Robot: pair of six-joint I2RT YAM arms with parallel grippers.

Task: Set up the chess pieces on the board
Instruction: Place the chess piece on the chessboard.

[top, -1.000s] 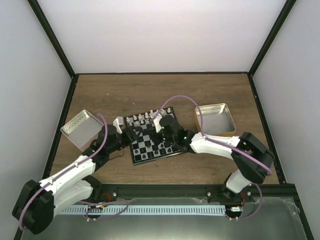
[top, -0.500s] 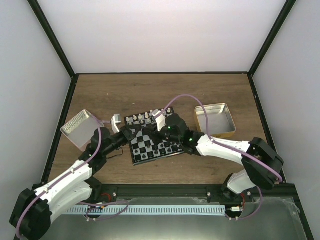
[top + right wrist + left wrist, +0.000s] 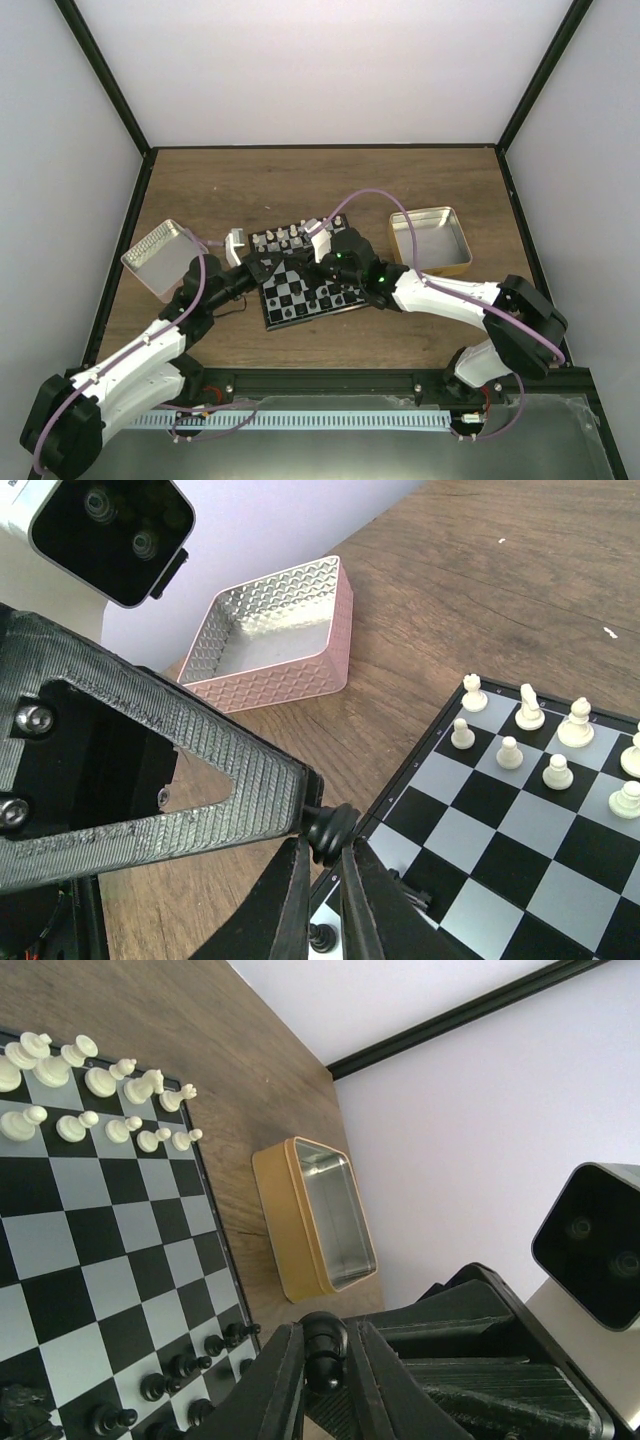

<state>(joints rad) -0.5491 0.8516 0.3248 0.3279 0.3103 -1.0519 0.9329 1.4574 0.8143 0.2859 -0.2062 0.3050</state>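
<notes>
One black chess piece hangs over the left edge of the board, and both grippers have it. My left gripper is shut on its upper part. My right gripper is shut on its round base. In the top view the two grippers meet at the board's left side. Other black chess pieces stand on the board's near rows, and white pieces fill the two far rows. The middle squares are bare but for one black piece.
A pink embossed tin sits on the table left of the board. A gold tin lies to the right. The right arm's black body crosses over the board's right half.
My left gripper moved in toward the board's left edge and closed onto the piece held by the right gripper. The right arm shifted slightly up and left early on, then held still.
</notes>
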